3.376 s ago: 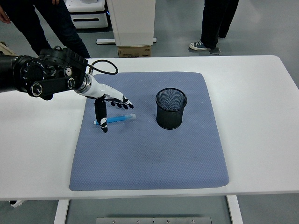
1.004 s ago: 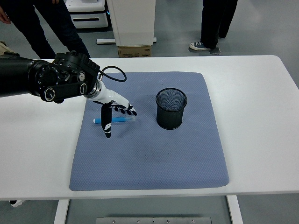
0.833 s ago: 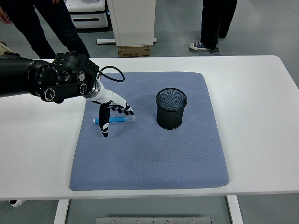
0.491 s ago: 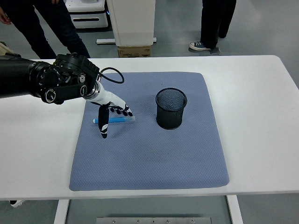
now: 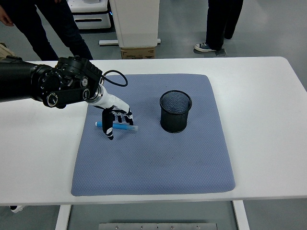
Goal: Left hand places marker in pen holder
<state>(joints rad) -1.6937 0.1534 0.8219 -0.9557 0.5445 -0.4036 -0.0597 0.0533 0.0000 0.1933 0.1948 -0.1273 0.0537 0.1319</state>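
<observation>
A blue marker (image 5: 121,127) with a clear cap end lies flat on the blue-grey mat (image 5: 153,158), left of centre. My left hand (image 5: 115,120) is right over it, fingers curled down around its middle and thumb (image 5: 108,128) pressing on the near side. The marker still rests on the mat. A black mesh pen holder (image 5: 175,111) stands upright on the mat to the right of the hand, empty as far as I can see. The right arm is out of view.
The mat covers the middle of the white table (image 5: 268,124). Two people (image 5: 43,24) stand beyond the far edge, with a white cabinet (image 5: 136,21) and a cardboard box behind the table.
My left hand has lowered onto the marker and its fingers have curled in around it. The marker has turned slightly, its right end swinging toward me.
</observation>
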